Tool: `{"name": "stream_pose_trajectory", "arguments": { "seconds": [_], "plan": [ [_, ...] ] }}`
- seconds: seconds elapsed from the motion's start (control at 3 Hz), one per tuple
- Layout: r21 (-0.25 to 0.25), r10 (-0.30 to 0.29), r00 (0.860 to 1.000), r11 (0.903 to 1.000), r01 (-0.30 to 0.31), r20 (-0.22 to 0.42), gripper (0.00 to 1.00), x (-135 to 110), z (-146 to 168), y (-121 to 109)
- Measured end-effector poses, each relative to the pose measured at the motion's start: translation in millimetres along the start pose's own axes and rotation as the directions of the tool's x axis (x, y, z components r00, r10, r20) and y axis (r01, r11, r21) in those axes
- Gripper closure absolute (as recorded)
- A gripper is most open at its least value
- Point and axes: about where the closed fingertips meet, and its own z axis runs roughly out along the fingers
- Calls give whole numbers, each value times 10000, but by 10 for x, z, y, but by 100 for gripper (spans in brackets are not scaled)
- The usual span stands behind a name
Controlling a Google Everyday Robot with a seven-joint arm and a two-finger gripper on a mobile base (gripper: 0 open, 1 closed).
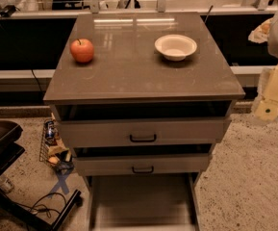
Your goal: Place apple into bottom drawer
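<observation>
The apple (82, 50) sits at ten o'clock on the cabinet top (129, 73), well apart from the gripper (269, 110) at three o'clock, whose spread I cannot tell. The bottom drawer (143, 198) gapes at six o'clock.

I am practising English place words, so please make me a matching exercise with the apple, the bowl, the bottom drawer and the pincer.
1 apple
2 bowl
3 bottom drawer
4 pincer

A pulled open, lowest
B cabinet top, left side
C right edge of view, beside the cabinet
D cabinet top, right side

Pairs: 1-B, 2-D, 3-A, 4-C
</observation>
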Motion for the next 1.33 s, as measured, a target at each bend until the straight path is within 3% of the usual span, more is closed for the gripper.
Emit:
{"name": "stream_pose_trajectory", "arguments": {
  "seconds": [0.33,0.67,1.0,1.33],
  "plan": [
    [2,0,10000,10000,0,1,0,0,0,0],
    [507,-347,9978,9982,319,558,0,-195,7,-376],
    [1422,-568,9749,9895,262,2153,0,-567,21,-1028],
    [2234,-620,8819,9735,-499,4673,0,-1118,-75,-1525]
  ]
}}
